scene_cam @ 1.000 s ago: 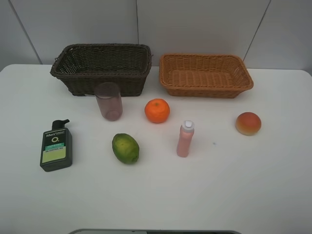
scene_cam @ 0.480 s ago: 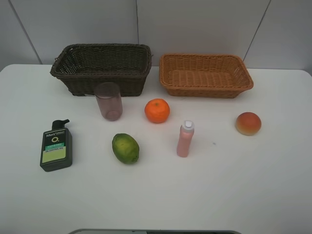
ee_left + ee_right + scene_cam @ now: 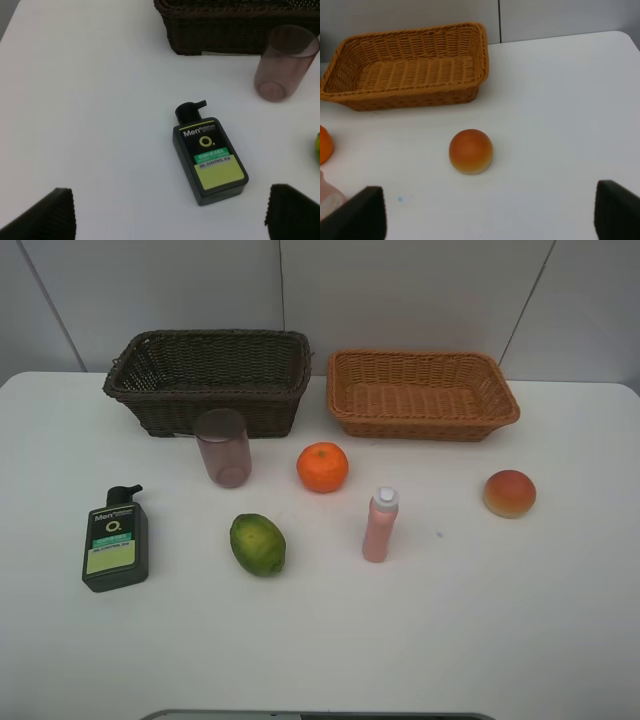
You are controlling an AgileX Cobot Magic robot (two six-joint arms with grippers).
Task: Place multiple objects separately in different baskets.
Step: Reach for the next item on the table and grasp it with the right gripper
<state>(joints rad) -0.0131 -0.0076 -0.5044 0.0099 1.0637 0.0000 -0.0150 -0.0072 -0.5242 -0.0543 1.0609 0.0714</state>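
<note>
- Evidently at the very outset: found all six objects out on the white surface (image 3: 500,620), with nothing visible in the dark brown basket (image 3: 207,370) or the orange-tan basket (image 3: 422,392).
- Found the left claw (image 3: 167,215) spread wide and gripping nothing, only its two dark fingertips (image 3: 55,215) showing in the left wrist view.
- Saw the dark green pump bottle (image 3: 210,160) lying flat just ahead of that claw. Pump end pointed away, toward the dark brown basket; long axis ran away from the claw at a slight slant, not across it.
- Judged the left arm much the nearer for this bottle, with only a small wrist turn needed to close across its narrow sides.
- Saw the translucent pink cup (image 3: 285,62) upright farther on, just in front of the dark brown basket.
- Found the right claw (image 3: 492,212) likewise wide apart and empty.
- Saw the peach-like fruit (image 3: 471,151) ahead of it, roughly centred between the tips and short of the orange-tan basket. Round, so no axis to match.
- Noted the orange (image 3: 322,466), green citrus (image 3: 258,544) and upright slim pink white-capped bottle (image 3: 380,525) in the middle, between the two arms' sides.
</note>
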